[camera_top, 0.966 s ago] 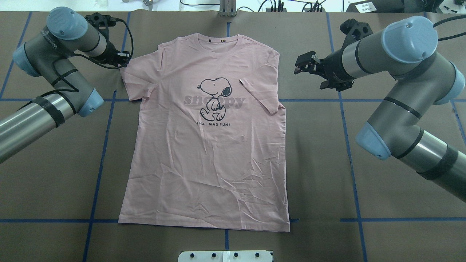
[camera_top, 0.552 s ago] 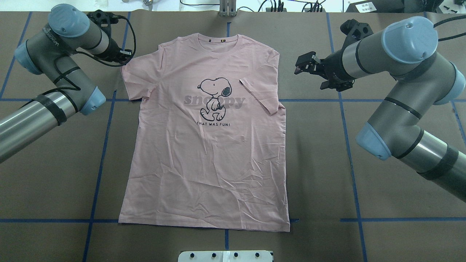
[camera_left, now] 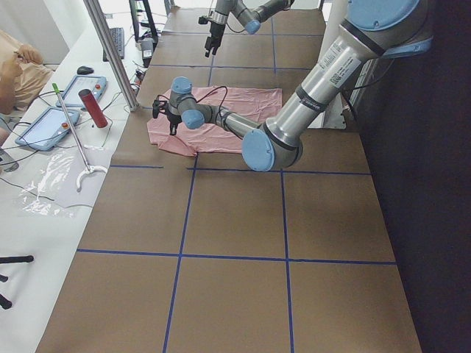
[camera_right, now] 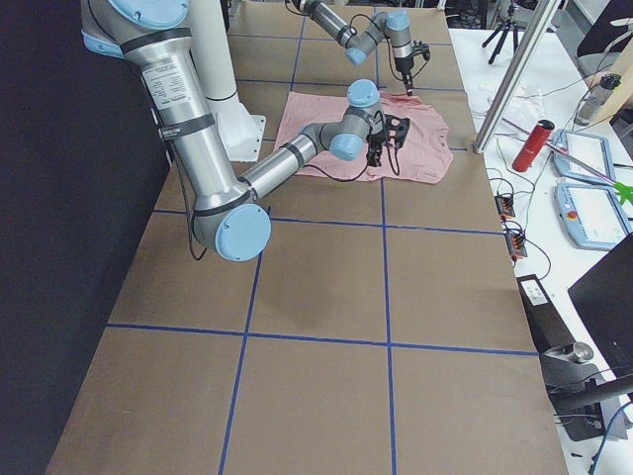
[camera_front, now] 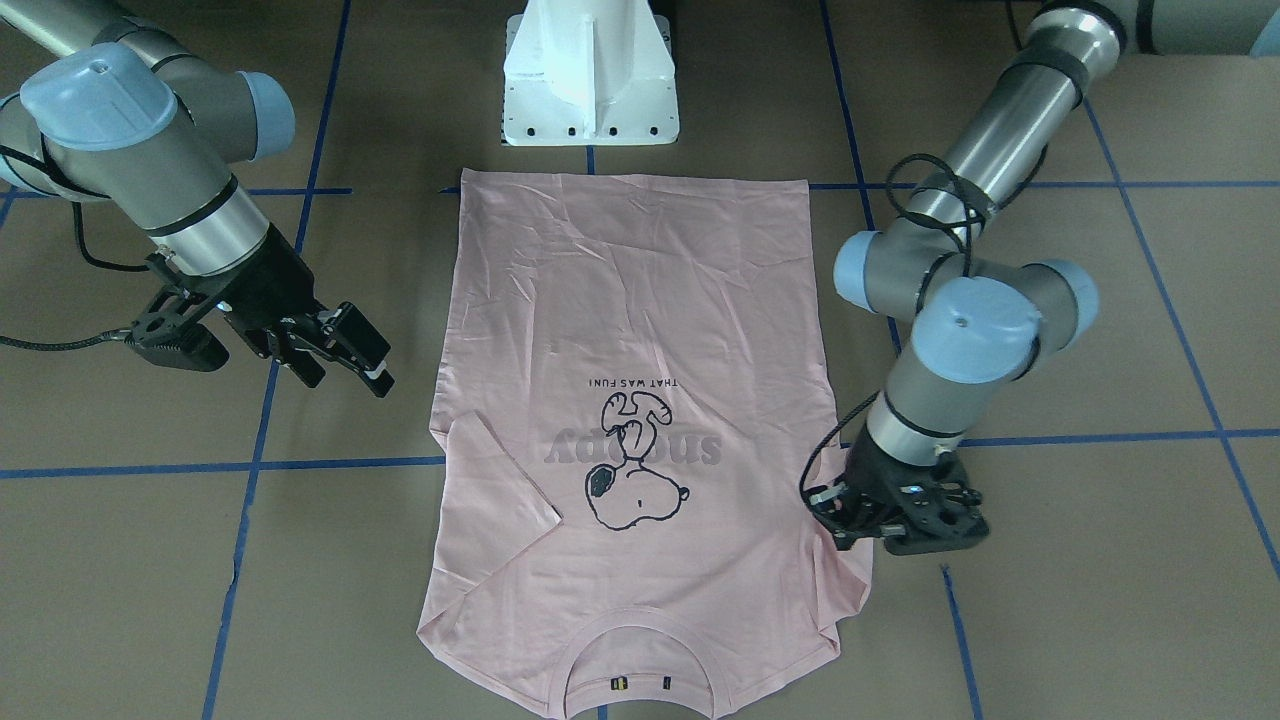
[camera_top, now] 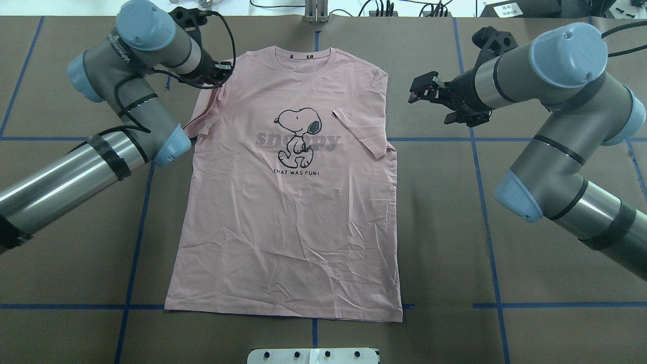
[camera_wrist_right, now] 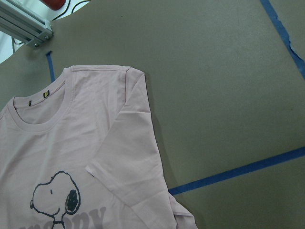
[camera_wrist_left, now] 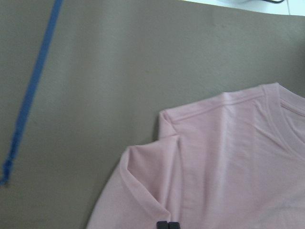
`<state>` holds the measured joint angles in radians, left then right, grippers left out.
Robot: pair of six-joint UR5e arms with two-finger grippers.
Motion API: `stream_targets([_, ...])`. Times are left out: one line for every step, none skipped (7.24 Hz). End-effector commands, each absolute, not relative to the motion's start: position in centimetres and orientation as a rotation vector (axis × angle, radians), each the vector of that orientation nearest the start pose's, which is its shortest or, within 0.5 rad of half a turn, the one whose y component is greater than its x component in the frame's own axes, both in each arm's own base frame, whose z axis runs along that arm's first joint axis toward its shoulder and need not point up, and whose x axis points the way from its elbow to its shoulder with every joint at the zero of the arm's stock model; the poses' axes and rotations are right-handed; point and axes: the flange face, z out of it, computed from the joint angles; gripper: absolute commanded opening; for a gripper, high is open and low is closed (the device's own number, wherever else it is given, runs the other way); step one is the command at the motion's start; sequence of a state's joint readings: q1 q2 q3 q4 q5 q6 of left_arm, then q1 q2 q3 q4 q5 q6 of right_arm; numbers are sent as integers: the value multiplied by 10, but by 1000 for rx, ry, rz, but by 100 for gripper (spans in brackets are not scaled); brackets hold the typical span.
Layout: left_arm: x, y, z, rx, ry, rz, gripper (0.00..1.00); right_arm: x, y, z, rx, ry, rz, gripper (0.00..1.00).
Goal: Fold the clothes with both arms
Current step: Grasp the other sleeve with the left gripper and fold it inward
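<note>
T-shirt (camera_top: 283, 227) flat on the table (camera_top: 455, 253), print up, long axis straight out from the base (camera_front: 590, 80): hem near it, collar far. Left gripper (camera_wrist_left: 167, 224) pinched shut on a sleeve (camera_wrist_left: 143, 186), folded inward. Right gripper (camera_front: 345, 372) spread, hovering beside the other shoulder, off the cloth.

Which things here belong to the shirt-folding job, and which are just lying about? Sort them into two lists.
Job: pink T-shirt; left gripper, shut on its sleeve; right gripper, open beside the shirt.
Lying about: red cylinder; tablets; white pedestal.
</note>
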<state>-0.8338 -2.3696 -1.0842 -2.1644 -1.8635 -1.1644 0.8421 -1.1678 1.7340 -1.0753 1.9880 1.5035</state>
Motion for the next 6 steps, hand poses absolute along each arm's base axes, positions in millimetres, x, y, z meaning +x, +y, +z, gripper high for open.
stream_targets([512,-687,301,334,846,-316,0,-349,-530,301,120,-1113,471,100])
stream_targets([510,-688,299,349,857,-317,0,-351,-529,300,119,-1112,469,100])
stream_targets([510,-689,296,355,860,-320,0,-353,-529,302,116,-1110,470,100])
stream_targets([510,-689,294,366,880,-322,0,-361,-525,300,133,-1106,468,100])
stream_targets([508,-687,299,368,886,-324,65,-372,-519,294,147,-1108,467,100])
stream_targets([500,-680,294,378,924,-343,69,-375,-517,277,152,-1131,465,100])
